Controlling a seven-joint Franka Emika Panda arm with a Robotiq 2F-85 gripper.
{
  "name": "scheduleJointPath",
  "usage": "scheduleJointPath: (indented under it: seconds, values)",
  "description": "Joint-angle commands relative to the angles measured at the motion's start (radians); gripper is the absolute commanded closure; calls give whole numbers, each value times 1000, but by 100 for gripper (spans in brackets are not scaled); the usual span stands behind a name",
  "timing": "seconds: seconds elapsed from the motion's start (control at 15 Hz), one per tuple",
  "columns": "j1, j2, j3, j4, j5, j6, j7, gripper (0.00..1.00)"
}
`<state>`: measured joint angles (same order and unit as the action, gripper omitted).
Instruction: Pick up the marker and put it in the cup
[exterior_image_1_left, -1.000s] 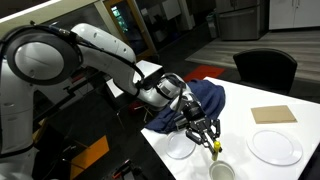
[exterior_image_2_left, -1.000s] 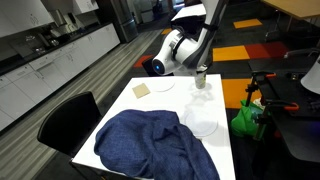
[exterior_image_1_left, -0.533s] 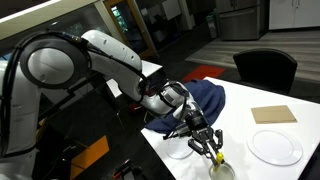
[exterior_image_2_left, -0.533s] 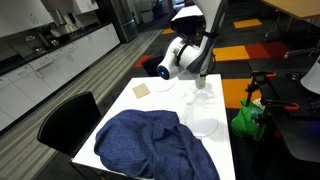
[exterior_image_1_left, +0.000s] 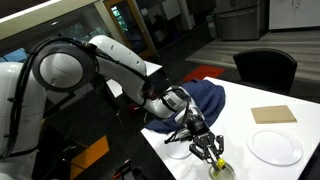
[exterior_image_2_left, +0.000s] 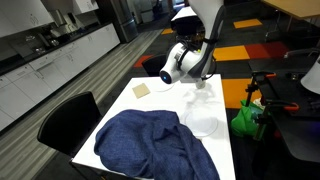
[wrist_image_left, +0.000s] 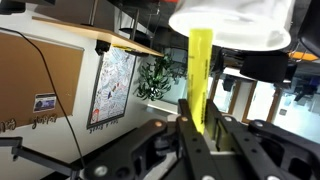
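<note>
one marker (wrist_image_left: 202, 80): thin, bright yellow, pinched between the fingers of the gripper (exterior_image_1_left: 212, 152), tip just above one white cup (exterior_image_1_left: 222, 171) at the worktop's edge. two plates (exterior_image_1_left: 274, 147), one blue cloth (exterior_image_1_left: 203, 100).

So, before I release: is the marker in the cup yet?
Not dropped in: fingers grip the marker, its tip at the cup; depth cannot tell.

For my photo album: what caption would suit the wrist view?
The pincer grips a thin yellow marker, its tip at the small round white cup.
</note>
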<state>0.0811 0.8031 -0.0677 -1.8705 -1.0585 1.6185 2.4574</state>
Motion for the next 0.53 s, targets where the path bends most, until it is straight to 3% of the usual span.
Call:
scheduleJointPath:
  seconds: [0.0, 0.47]
  values:
    - [-12, 29, 7, 39, -4, 11, 15, 95]
    - [-9, 83, 5, 90, -11, 28, 4, 95]
